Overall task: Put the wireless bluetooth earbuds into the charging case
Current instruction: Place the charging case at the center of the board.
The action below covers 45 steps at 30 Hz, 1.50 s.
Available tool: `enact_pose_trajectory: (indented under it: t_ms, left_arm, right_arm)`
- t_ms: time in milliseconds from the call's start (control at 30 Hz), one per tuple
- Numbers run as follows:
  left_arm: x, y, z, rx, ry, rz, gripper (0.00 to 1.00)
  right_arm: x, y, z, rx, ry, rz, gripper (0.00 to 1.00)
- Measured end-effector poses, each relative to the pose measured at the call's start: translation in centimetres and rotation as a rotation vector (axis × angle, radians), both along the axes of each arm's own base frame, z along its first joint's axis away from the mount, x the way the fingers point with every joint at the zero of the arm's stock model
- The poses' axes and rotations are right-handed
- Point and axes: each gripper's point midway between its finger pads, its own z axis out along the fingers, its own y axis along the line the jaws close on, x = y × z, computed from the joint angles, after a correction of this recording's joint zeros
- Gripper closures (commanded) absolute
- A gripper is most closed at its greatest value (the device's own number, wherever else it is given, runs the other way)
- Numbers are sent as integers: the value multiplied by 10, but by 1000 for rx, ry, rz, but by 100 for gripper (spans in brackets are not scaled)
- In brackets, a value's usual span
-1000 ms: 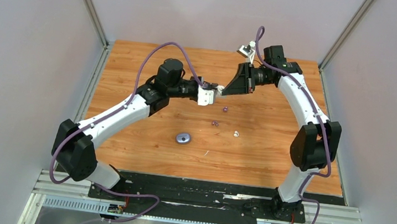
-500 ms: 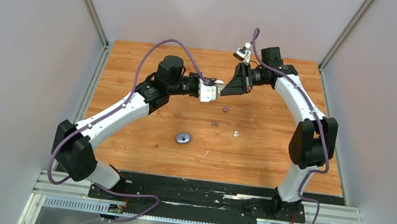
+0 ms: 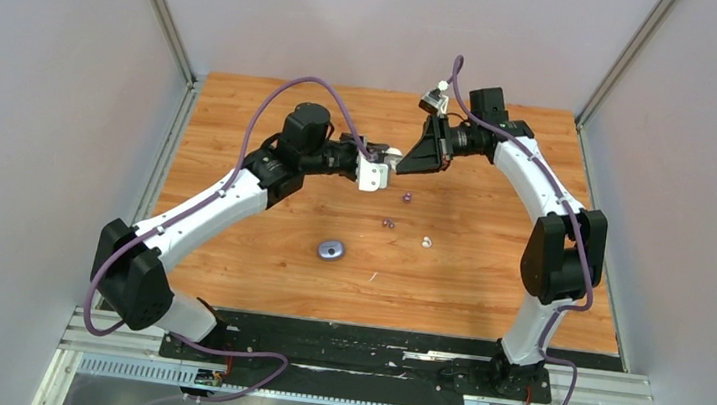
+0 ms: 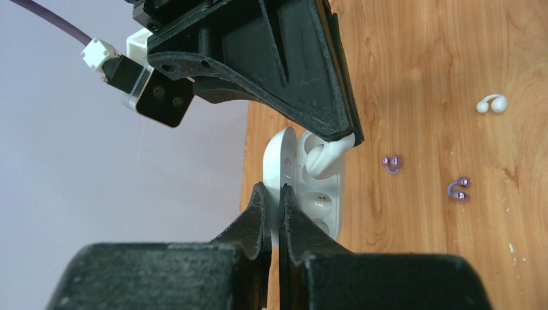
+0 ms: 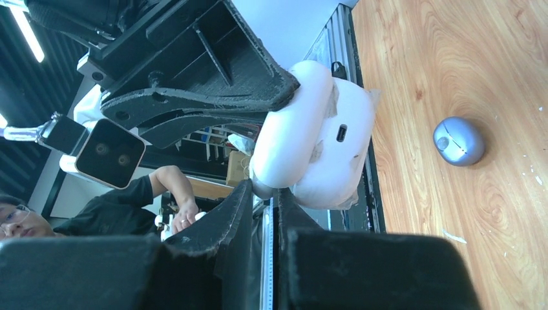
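Note:
The open white charging case (image 4: pixel 309 187) hangs in the air, with my left gripper (image 4: pixel 273 191) shut on the edge of its lid. My right gripper (image 5: pixel 263 188) is shut on a white earbud (image 4: pixel 325 157) and presses it into the case's upper socket. In the top view the two grippers meet tip to tip over the far middle of the table, the left gripper (image 3: pixel 380 159) beside the right gripper (image 3: pixel 401 167). A second white earbud (image 3: pixel 427 241) and two purple earbuds (image 3: pixel 406 198) (image 3: pixel 388 222) lie loose on the wood.
A shut purple-grey pebble-shaped case (image 3: pixel 331 250) lies on the wooden table (image 3: pixel 241 130) in front of the arms. Grey walls stand to the left, right and back. A black rail runs along the near edge.
The right wrist has tilted and edged a little left toward the case. The left gripper has risen slightly with the case. The loose earbuds have not moved.

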Motion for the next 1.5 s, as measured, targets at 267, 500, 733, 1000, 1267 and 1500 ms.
enact_pose_trajectory:
  t_ms: [267,500,733,1000,1267,1500]
  left_arm:
    - [-3,3,-12,59,-22,-25,100]
    - [-4,7,-21,90,7,-15,100]
    - [-3,11,-28,105,38,15,100]
    - [-5,7,-31,99,86,31,100]
    - [-9,10,-51,127,192,68,100]
    - [-8,19,-134,287,464,142,100]
  right_arm:
    - [7,1,-12,-56,59,-41,100]
    - [11,7,-24,-101,96,-58,100]
    - [12,10,-28,-135,101,-70,100]
    - [4,1,-17,-108,-35,-79,100]
    - [-24,-29,14,-29,-140,-101,100]
    - [-30,-48,-9,-43,-83,-148,100]
